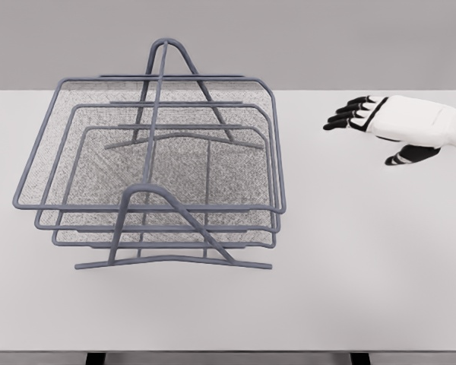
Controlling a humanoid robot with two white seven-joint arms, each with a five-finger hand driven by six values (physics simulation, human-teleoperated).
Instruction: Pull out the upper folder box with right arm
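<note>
step: approaching, no contact yet; right hand hovering well apart from the rack, off to its right over bare bench

target: upper folder box, sitting as the topmost mesh tray in a three-tier wire rack, left of bench centre; widest of the stacked trays, rim showing all round, two lower trays nested beneath

rack frame: looped wire stands at front and back, holding the trays; front loop rising near the lower trays' front edge

next move (judging): needing to travel left toward the upper tray's right rim, dropping to rim height, hooking or pinching the wire edge, then pulling; pull direction hard to settle from this view

right arm pose: entering from right edge, forearm lying roughly level, palm facing down and left, dark fingers pointing toward the rack

fingers: spreading wide and relaxed, holding nothing; thumb tucked below the palm

left arm: not showing anywhere

risk (judging): dragging the whole rack instead of sliding the tray alone; thin rim offering little to grip
</note>
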